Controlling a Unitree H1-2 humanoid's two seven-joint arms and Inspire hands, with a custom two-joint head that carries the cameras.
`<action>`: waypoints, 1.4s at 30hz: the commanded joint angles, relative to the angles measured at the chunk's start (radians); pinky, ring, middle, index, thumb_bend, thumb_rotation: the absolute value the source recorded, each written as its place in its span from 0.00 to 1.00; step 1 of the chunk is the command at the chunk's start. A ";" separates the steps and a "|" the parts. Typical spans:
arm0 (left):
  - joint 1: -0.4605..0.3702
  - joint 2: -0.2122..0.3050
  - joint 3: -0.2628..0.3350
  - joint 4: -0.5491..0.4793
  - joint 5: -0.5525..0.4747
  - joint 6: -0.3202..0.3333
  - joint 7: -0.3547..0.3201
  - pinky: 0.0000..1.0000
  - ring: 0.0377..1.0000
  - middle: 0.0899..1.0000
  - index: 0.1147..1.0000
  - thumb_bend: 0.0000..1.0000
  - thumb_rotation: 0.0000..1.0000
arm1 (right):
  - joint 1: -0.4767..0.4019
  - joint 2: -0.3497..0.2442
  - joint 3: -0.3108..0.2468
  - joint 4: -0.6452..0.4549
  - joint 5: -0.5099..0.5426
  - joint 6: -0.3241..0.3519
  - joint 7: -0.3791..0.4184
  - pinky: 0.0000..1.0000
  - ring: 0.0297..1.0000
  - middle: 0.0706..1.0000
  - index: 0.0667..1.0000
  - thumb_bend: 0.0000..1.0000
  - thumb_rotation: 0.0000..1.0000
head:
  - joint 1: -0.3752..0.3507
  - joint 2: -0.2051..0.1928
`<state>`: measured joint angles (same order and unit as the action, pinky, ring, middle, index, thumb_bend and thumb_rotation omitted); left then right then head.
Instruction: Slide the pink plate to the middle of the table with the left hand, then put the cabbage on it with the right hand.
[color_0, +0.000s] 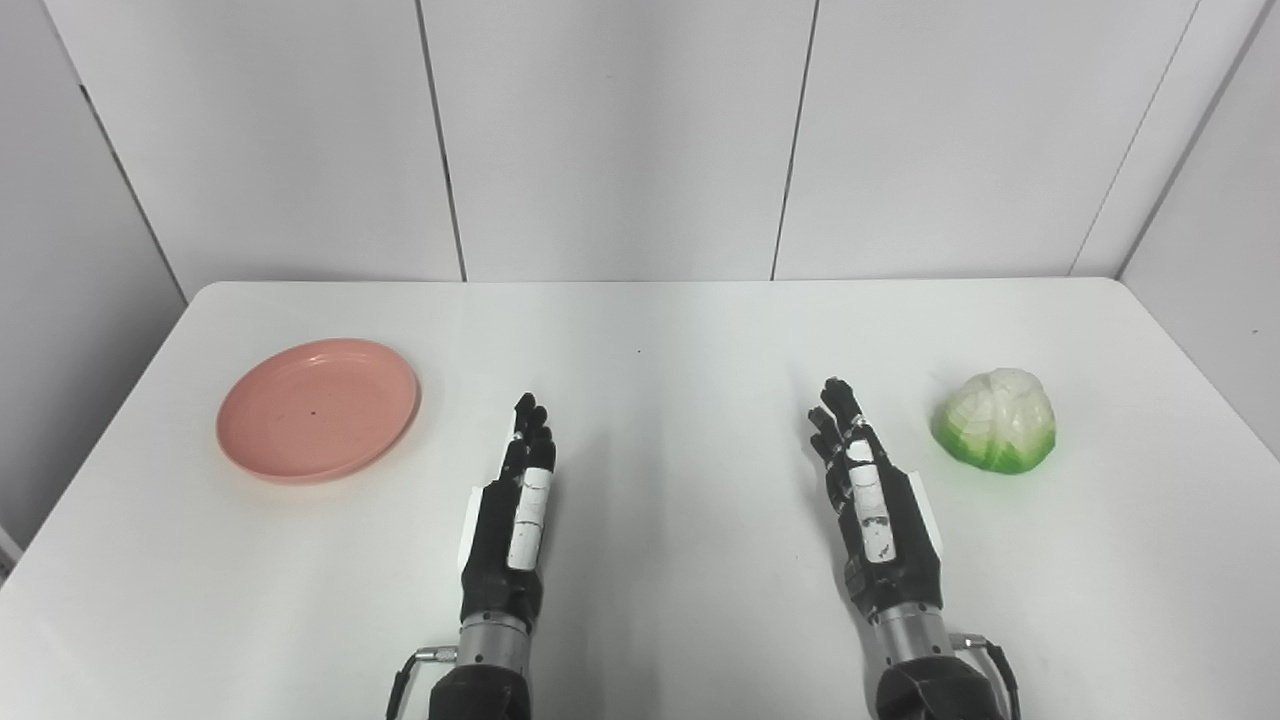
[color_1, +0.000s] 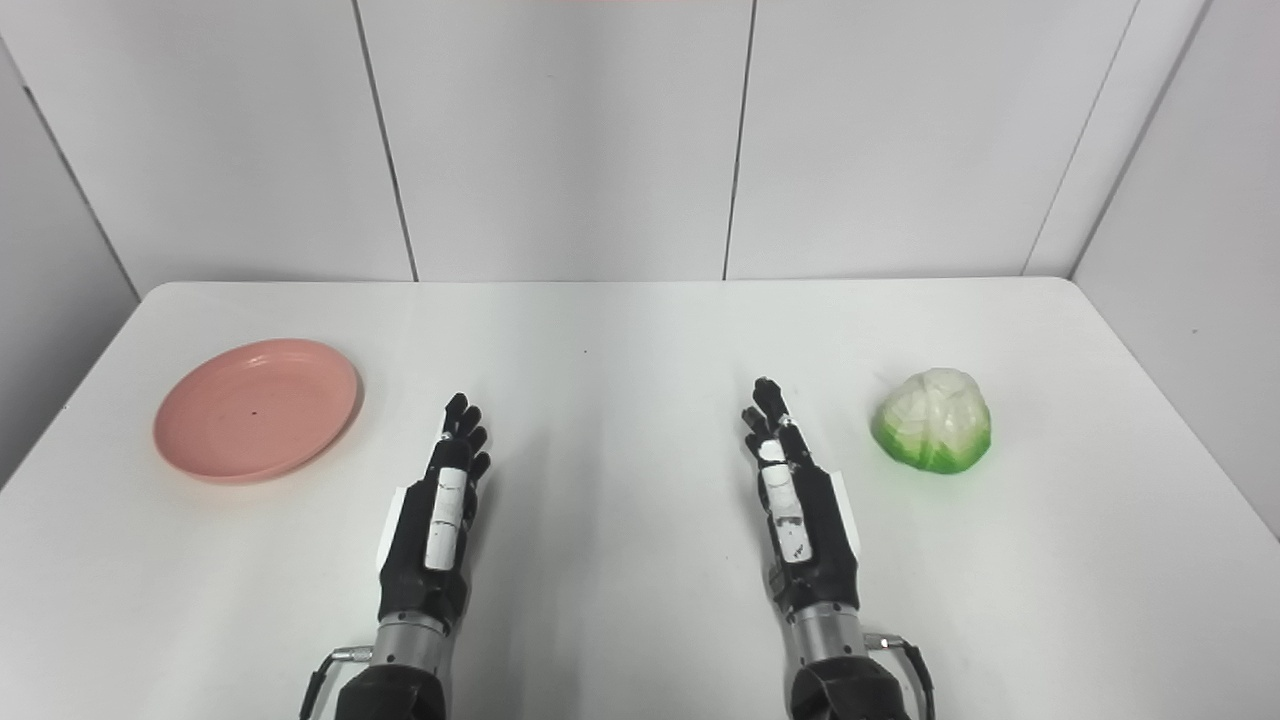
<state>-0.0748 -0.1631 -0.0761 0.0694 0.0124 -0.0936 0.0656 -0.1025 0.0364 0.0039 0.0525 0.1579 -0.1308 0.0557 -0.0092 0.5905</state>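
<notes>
pink plate (color_0: 318, 408): far left of white bench (color_0: 660, 330), bare | cabbage (color_0: 997, 420): right side, apart from both hands | left hand (color_0: 517, 520): fingers straight, holding nothing | right hand (color_0: 872, 505): likewise, near cabbage | forearms: cut off at bottom edge

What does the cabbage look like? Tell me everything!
The cabbage is a rounded lump, white and wrinkly on top with bright green around its bottom edge. It looks like a plastic toy. It sits on the white table, on the right side, beside the right hand, which is not touching it.
</notes>
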 joint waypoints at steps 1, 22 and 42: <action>-0.003 0.010 0.009 -0.009 -0.008 0.001 -0.009 1.00 1.00 1.00 1.00 0.83 0.94 | 0.046 0.008 -0.003 0.033 0.004 0.010 0.001 0.98 0.95 0.96 0.92 0.93 0.89 | -0.008 0.010; 0.002 0.019 -0.016 -0.058 -0.001 0.009 -0.029 1.00 1.00 1.00 1.00 0.82 0.94 | 0.050 0.014 0.006 -0.011 0.007 0.033 -0.003 0.98 0.94 0.96 0.91 0.92 0.88 | -0.031 0.017; -0.001 0.027 -0.009 -0.052 0.000 0.008 -0.029 1.00 1.00 1.00 1.00 0.84 0.94 | 0.047 0.020 0.013 -0.009 -0.015 0.039 -0.017 0.99 0.95 0.96 0.93 0.90 0.91 | -0.044 0.002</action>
<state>-0.0663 -0.1386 -0.0842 0.0413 0.0056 -0.0736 0.0399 -0.0896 0.0451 0.0126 0.0218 0.1427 -0.1035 0.0350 -0.0537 0.5937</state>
